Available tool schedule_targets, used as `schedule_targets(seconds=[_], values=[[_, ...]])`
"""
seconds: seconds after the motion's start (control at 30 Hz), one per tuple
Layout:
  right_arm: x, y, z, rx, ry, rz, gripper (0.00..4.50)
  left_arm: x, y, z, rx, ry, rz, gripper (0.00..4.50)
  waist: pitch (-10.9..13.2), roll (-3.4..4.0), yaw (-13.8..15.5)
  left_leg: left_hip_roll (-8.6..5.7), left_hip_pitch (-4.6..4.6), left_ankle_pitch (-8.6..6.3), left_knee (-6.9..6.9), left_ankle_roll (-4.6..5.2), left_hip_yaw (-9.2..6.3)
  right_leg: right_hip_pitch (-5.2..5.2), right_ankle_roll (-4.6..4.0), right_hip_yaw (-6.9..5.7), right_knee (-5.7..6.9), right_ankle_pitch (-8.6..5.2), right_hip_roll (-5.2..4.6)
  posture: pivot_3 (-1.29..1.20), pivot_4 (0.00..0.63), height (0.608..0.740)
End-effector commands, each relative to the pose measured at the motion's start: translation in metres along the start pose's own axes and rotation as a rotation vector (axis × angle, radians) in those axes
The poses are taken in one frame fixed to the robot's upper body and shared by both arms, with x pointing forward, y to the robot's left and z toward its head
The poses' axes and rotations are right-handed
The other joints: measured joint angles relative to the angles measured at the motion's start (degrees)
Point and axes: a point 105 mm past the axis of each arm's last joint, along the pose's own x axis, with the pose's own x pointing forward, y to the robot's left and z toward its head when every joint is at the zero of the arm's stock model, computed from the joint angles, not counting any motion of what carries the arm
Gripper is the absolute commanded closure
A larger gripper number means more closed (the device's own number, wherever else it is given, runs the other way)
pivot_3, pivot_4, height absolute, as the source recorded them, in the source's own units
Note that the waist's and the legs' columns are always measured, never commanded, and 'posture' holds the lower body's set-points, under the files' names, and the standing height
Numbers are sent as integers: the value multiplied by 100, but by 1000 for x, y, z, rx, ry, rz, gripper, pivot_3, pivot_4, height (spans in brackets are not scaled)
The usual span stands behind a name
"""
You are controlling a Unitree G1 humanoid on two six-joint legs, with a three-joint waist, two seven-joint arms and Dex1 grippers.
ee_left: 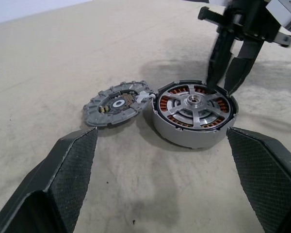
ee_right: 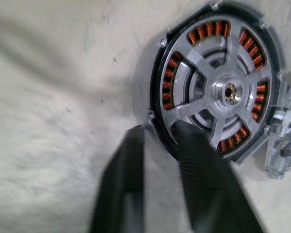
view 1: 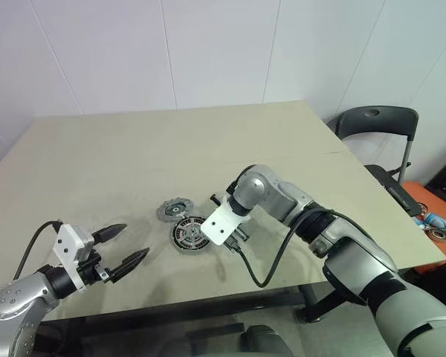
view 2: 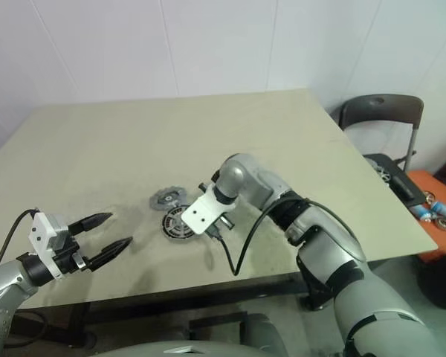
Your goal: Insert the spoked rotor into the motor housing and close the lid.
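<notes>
Head view: round silver motor housing (view 1: 189,236) seen on beige table (view 1: 134,149), grey ribbed lid (view 1: 174,209) touching it.
Left wrist view: left gripper (ee_left: 162,179) spread wide; silvery spoked rotor (ee_left: 196,104) seated inside housing.
Right wrist view: right gripper (ee_right: 160,138) narrowed astride housing rim.

rotor (ee_right: 218,92): you see silver spokes, brass-toned hub
housing (ee_left: 182,133): silver wall, copper-orange windings showing through the gaps
lid (ee_left: 115,103): dull grey, notched rim, beside your right claw (ee_left: 226,85)
claw fingers (ee_left: 70,165): black, cross-hatched
desk (view 1: 134,149): plain beige
</notes>
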Motion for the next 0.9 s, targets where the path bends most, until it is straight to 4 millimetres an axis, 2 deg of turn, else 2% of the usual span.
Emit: schedule_targets(seconds=[0.03,0.23,0.47,0.6,0.77,0.83,0.9], values=[[2,0,11,142,-49,5,4422,2,0,10,46,-26,-5,0,-1,-2,-2,0,1,0,0,0,0,0,0,0,1,0,0,0,0,740],[2,3,22,416,-73,-16,4422,2,1,10,45,-27,-3,0,-1,-1,13,0,4,1,2,-2,-1,0,-2,0,9,-1,1,0,0,740],[-1,-17,45,712,-160,-46,4423,4,1,10,46,-27,-8,0,0,0,-11,1,-7,1,2,-3,0,-14,-1,-1,10,0,5,0,0,740],[0,-24,47,847,-188,-53,4423,5,1,11,47,-27,-8,0,0,0,-4,1,-8,4,3,-9,-1,-17,-3,-3,16,0,4,0,0,740],[1,-28,51,853,-233,-67,4423,6,0,10,48,-26,-8,0,-2,-2,-10,-3,-12,4,4,-9,-1,-17,-2,-3,14,0,0,0,0,740],[-1,-27,53,910,-266,-59,4423,6,0,10,48,-25,-8,0,-1,-2,-13,-3,-12,4,4,-9,-1,-18,-2,-3,14,0,2,0,0,740],[-4,-26,54,937,-293,-52,3709,6,0,10,48,-24,-9,0,-1,-2,-8,-2,-12,4,4,-9,-2,-18,-2,-3,15,0,3,0,0,740]])
